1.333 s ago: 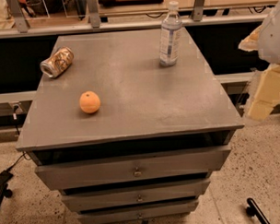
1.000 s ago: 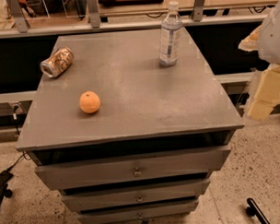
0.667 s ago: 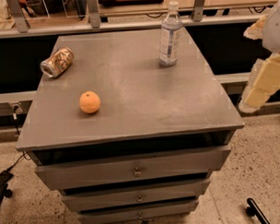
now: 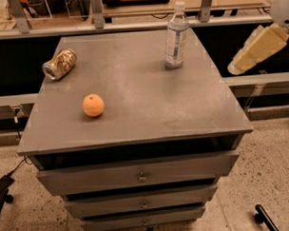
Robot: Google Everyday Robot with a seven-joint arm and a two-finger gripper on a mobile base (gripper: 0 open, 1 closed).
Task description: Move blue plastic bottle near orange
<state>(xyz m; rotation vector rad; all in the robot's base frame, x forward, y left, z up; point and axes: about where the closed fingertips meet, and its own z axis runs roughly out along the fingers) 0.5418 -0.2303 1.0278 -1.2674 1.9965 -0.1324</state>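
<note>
The blue plastic bottle (image 4: pixel 176 36) stands upright at the far right of the grey cabinet top (image 4: pixel 148 98); it is clear, with a white cap and a pale label. The orange (image 4: pixel 93 105) lies on the top at the front left, well apart from the bottle. My gripper (image 4: pixel 242 61) shows as a pale cream shape at the right edge of the camera view, off the cabinet's right side and in the air, about level with the bottle's base and to its right. It holds nothing that I can see.
A crushed gold-brown can (image 4: pixel 60 63) lies on its side at the far left of the top. The cabinet has three drawers (image 4: pixel 142 176) below. A rail and shelving (image 4: pixel 132 25) run behind. A black wheeled foot (image 4: pixel 264 218) is on the floor at front right.
The pale gripper and arm at the right edge have swung up and leftward, closer to the cabinet's right side. The bottle, orange and can have not moved.
</note>
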